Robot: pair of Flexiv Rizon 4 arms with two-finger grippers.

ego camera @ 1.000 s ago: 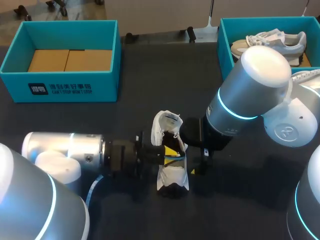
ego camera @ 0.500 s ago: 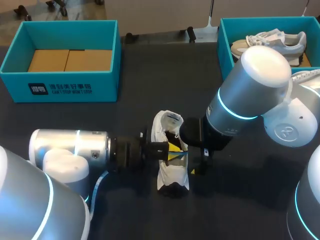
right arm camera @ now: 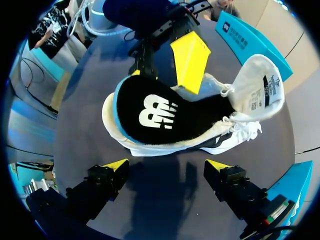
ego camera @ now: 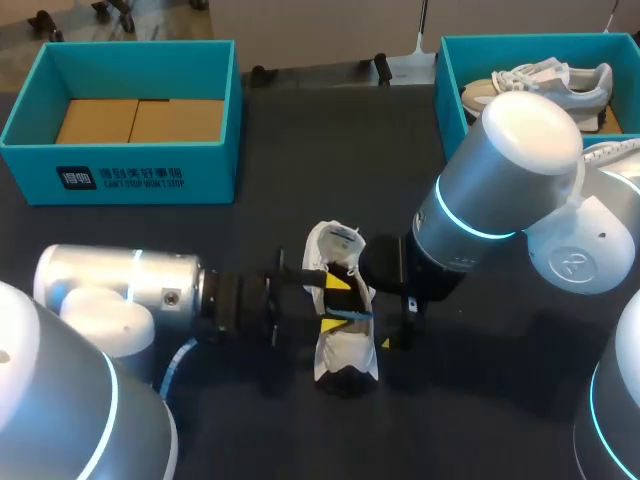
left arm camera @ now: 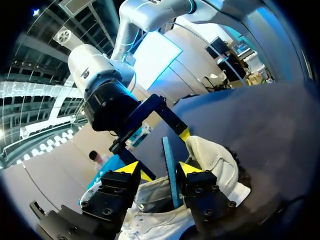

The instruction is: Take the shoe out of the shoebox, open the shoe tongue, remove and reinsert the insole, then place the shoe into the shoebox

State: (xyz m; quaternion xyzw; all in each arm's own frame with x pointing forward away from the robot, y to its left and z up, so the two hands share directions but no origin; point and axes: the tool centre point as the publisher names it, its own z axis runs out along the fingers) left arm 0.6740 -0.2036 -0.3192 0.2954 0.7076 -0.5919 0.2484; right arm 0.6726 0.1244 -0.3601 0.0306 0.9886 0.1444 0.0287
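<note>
A white shoe (ego camera: 345,350) lies on the dark table mid-front, its tongue (ego camera: 338,240) pulled up. A black insole (right arm camera: 160,112) with a blue edge sticks partly out of it. My left gripper (ego camera: 335,300) comes in from the left, over the shoe's opening. In the left wrist view my left gripper (left arm camera: 160,168) is open. The insole's edge (left arm camera: 168,170) stands between its fingers, close to one and clear of the other. My right gripper (right arm camera: 166,165) is open beside the shoe (right arm camera: 245,85), touching nothing. My right arm (ego camera: 500,190) partly hides it in the head view.
A teal box (ego camera: 120,165) with a cardboard bottom stands at the back left. Another teal box (ego camera: 450,90) at the back right holds a pale shoe (ego camera: 540,85). Bare table lies between the boxes and in front of the shoe.
My left gripper's fingers have parted and let go of the insole. The left arm has drawn back a little to the left. The right arm and the shoe have stayed put.
</note>
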